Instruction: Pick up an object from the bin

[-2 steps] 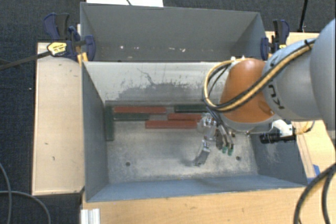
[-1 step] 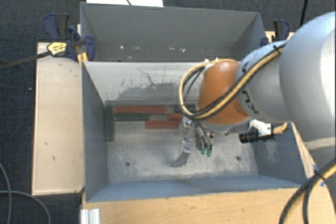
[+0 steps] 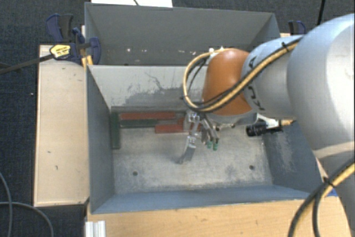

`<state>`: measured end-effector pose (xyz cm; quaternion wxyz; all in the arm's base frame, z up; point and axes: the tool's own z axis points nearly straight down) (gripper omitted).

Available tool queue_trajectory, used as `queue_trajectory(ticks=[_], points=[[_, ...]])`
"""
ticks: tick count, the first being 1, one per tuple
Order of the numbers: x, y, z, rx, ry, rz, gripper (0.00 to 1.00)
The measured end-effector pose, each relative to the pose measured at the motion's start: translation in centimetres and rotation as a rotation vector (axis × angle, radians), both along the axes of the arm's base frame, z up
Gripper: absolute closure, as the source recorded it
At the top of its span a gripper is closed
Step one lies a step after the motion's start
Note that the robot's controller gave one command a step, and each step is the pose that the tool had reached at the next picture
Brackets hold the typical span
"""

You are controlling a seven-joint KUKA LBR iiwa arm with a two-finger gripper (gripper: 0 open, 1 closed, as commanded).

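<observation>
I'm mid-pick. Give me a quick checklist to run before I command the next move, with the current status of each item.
1. Gripper is inside the bin, away from its walls: ok.
2. Something is in the grasp: cannot tell.
3. Reddish-brown block, the nearest candidate, lies uncovered beside the gripper: no, the gripper partly covers it.
4. Small green piece is clear of the gripper: cannot tell.
5. Long reddish-brown bar and dark green bar are clear of the gripper: ok.
</observation>
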<state>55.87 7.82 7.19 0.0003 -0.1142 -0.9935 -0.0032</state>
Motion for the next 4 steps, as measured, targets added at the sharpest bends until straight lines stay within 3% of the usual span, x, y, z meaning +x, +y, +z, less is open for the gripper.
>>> queue_trajectory(ticks=[1, 2, 3, 4], points=[[1.5, 0.8, 0.6, -0.009, -0.003, -0.017, 0.0], [1.7, 4.5, 0.0, -0.005, -0.006, -0.164, 1.0], [1.7, 4.5, 0.0, -0.005, -0.006, -0.163, 1.0], [1.6, 2.2, 21.1, -0.007, 0.001, -0.185, 1.0]])
